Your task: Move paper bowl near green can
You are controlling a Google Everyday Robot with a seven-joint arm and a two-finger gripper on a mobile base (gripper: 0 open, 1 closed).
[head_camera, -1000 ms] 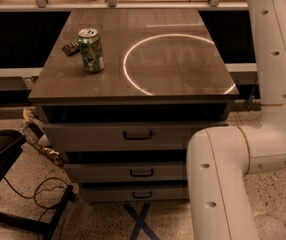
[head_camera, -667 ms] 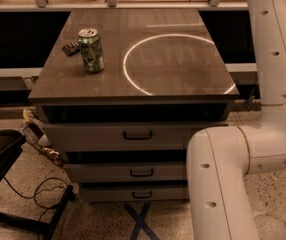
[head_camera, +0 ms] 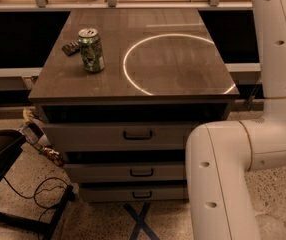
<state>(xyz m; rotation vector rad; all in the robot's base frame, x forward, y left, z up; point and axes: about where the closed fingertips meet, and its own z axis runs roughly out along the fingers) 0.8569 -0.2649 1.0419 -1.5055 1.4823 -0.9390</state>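
The can (head_camera: 91, 50) stands upright at the tabletop's (head_camera: 183, 79) far left, leaving room on its right for the bowl, which shows nowhere. The arm (head_camera: 278, 44) runs off the top right edge, so the gripper is out of view and I cannot tell its grip.

A grey-brown square wooden tabletop (head_camera: 183, 81), marked by a bright ring of light (head_camera: 124, 66), tops 3 grey drawers (head_camera: 93, 136) at centre frame. Speckled floor (head_camera: 278, 204) below, with a blue tape cross (head_camera: 140, 223).
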